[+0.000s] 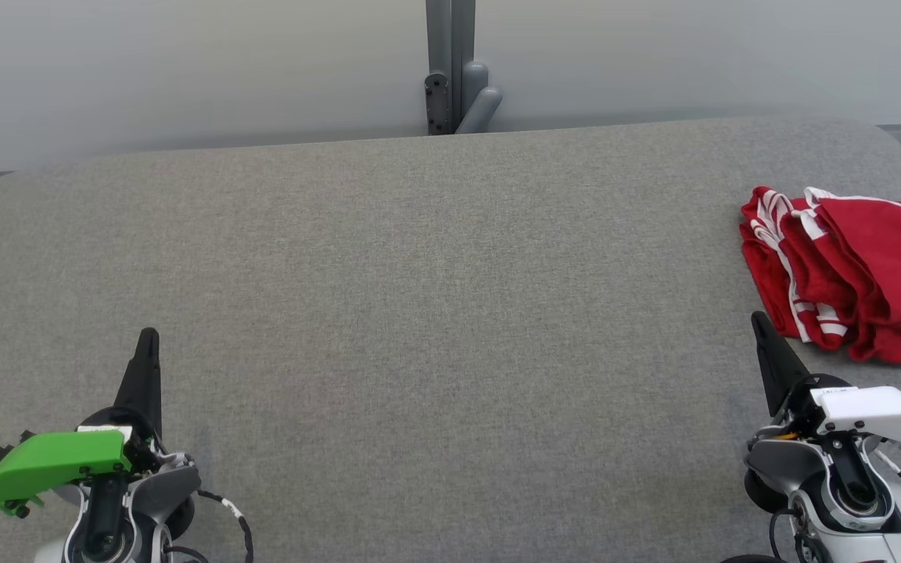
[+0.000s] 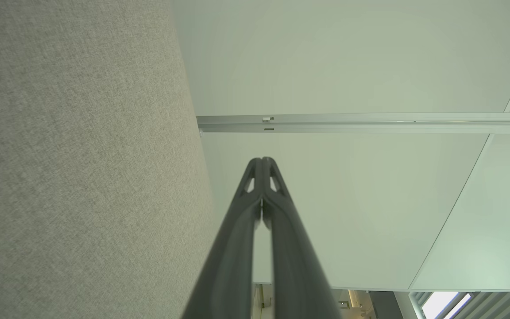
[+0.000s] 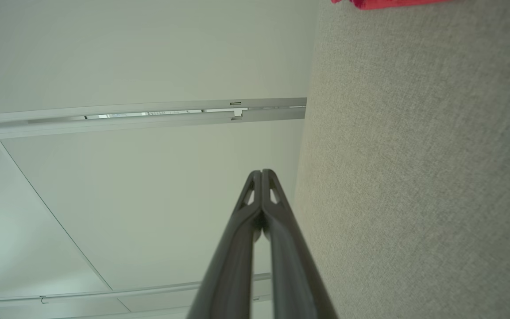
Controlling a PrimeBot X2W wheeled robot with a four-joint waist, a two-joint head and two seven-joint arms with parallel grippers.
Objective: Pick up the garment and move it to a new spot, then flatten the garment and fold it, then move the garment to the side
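Observation:
A folded red garment (image 1: 849,270) with white stripes lies at the right edge of the grey fabric table (image 1: 419,313); a sliver of the garment (image 3: 383,3) shows at the top of the right wrist view. My right gripper (image 1: 757,319) stands at the lower right, just below and left of the garment, shut and holding nothing; its tips (image 3: 261,172) meet in the right wrist view. At the lower left, far from the garment, my left gripper (image 1: 148,335) is shut and holds nothing too, its tips (image 2: 262,159) pressed together.
A grey post with a bracket (image 1: 454,70) rises behind the table's far edge in front of a pale wall (image 1: 184,70). The table's corners are rounded. Pale panels with metal rails (image 2: 370,124) fill the background of both wrist views.

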